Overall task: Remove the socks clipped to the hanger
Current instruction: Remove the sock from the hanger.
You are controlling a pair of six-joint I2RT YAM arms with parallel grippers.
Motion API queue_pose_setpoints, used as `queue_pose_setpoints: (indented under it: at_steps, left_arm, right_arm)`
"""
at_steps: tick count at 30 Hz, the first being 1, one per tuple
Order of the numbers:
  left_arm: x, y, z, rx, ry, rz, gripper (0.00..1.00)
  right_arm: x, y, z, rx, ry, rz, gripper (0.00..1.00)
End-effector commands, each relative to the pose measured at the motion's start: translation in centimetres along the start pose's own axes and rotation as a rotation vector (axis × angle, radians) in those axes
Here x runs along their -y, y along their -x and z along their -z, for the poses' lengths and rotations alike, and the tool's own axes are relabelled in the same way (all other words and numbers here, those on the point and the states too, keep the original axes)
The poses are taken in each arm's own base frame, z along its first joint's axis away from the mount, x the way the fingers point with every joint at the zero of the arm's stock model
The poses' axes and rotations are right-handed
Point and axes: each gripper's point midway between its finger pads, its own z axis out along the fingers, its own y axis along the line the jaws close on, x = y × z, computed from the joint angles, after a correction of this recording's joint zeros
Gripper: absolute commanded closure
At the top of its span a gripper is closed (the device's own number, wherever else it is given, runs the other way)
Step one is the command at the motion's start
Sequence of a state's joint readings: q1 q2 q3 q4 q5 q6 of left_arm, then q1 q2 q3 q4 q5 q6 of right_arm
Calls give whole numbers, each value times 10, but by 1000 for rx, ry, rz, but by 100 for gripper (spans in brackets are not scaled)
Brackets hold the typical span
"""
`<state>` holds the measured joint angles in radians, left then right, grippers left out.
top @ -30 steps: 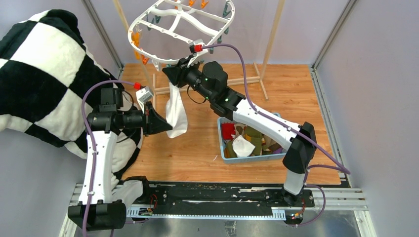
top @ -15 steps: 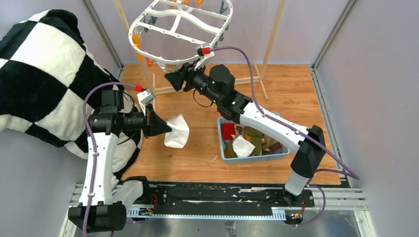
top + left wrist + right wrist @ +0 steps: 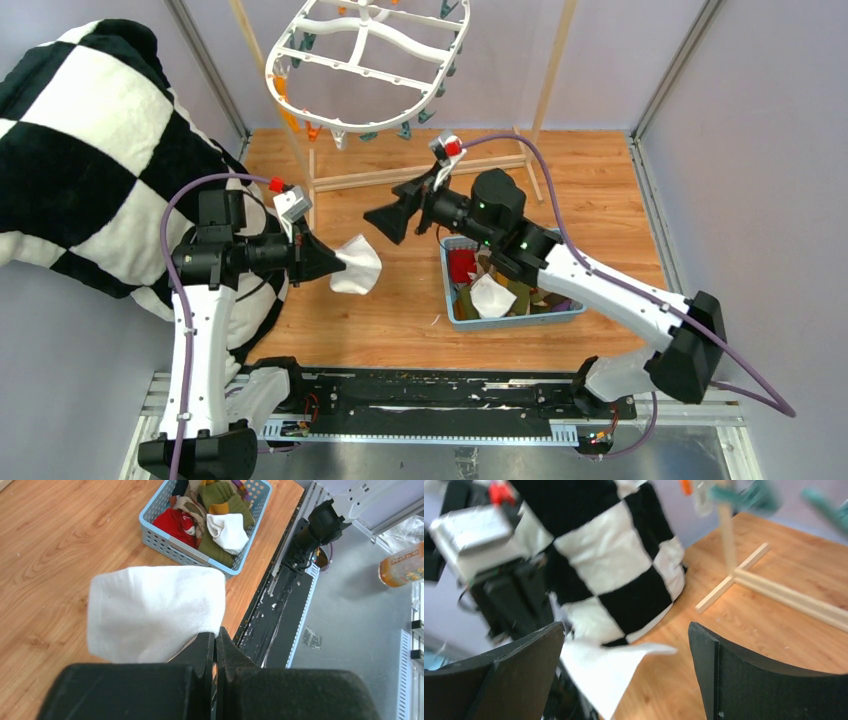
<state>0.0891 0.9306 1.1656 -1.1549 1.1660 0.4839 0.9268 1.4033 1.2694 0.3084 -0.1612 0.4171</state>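
I am pinching the white sock [image 3: 358, 270] in my tightly closed left pincer [image 3: 338, 263], clear of the hanger [image 3: 355, 52] up at twelve o'clock. I am judging it best to hand it to my right pincer before letting go. My right pincer [image 3: 388, 218] is gaping wide, holding nothing.

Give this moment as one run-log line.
left gripper: shut on white sock | right gripper: open, empty | white sock: off hanger | basket: holds socks
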Motion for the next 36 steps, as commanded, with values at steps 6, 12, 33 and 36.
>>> queue_pose_setpoints:
  at_steps: [6,12,33,36]
  left_arm:
    - [20,7,2,19,-32,-54,100]
    - [36,7,3,20,-49,-83,100]
    - [-5,5,14,-78,199,-88,0]
    - [-28,-1,21,-132,309,-84,0]
  right_arm:
    - [-49,-79,49,-220,439,87,0]
    - [-66,-94,41,-257,609,80,0]
    - [-32,-97,71,-382,368,22,100]
    - [21,-107,102,-465,77,-71,100]
